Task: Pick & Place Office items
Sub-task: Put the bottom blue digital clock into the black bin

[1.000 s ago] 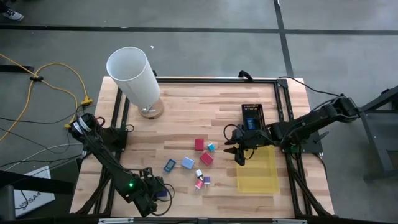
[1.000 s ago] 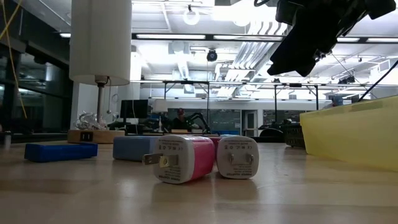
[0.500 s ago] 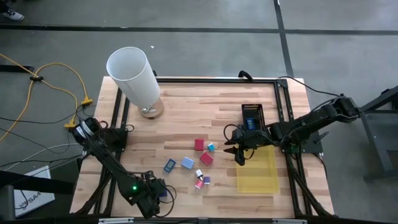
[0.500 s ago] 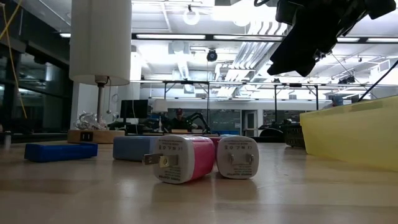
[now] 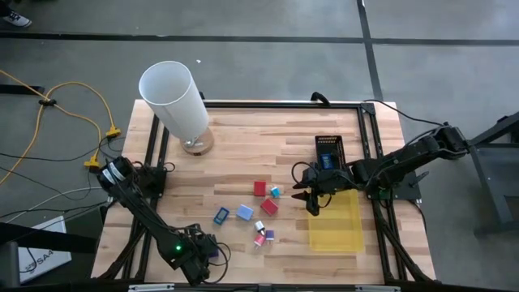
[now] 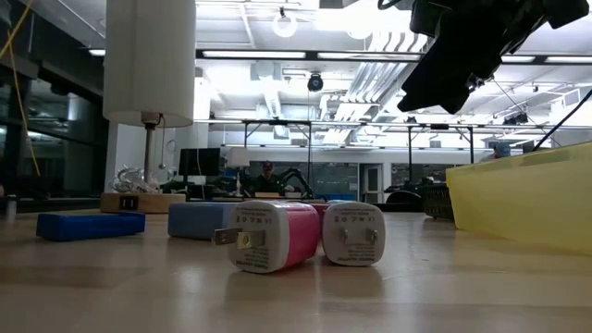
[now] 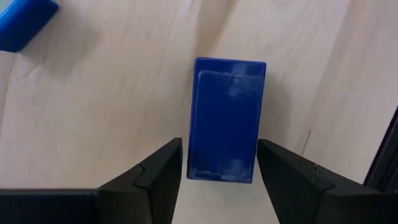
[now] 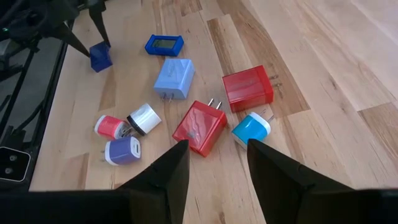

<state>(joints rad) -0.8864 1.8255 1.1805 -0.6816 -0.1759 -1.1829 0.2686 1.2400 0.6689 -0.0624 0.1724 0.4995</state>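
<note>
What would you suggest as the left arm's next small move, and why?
Probably close the left gripper on the dark blue block: its open fingers already sit either side of the block's near end, with small gaps, and the block lies flat on the table.

Yellow tray; white cylinder

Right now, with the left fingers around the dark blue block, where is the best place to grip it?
Grip the dark blue block across its two long sides, from straight above. It lies flat, and the left gripper already has an open finger beside each long side.
</note>
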